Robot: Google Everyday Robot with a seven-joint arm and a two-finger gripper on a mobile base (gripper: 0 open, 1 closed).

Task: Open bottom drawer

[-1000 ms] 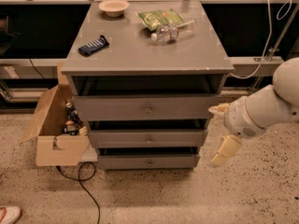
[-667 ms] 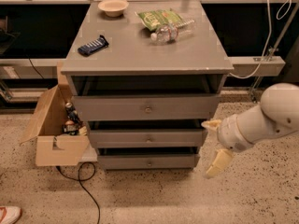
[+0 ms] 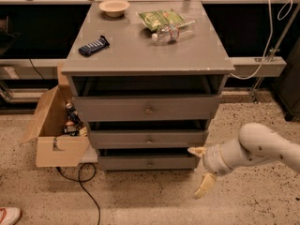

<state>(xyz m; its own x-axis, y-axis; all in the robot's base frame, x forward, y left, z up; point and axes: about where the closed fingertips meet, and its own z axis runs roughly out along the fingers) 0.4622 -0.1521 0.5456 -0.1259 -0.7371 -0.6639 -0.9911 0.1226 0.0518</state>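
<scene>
Camera view: jaws (apart) beside bottom drawer (image 3: 149, 162).

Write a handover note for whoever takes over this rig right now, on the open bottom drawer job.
Gripper: jaws open, holding nothing, low near the floor by the right end of the bottom drawer, not at its knob.
Bottom drawer: lowest of the three grey fronts, looks shut, knob at the centre of its front.
Done: nothing on the drawer itself yet.
Left: move the gripper left to the knob, close on it, pull the drawer out.
</scene>
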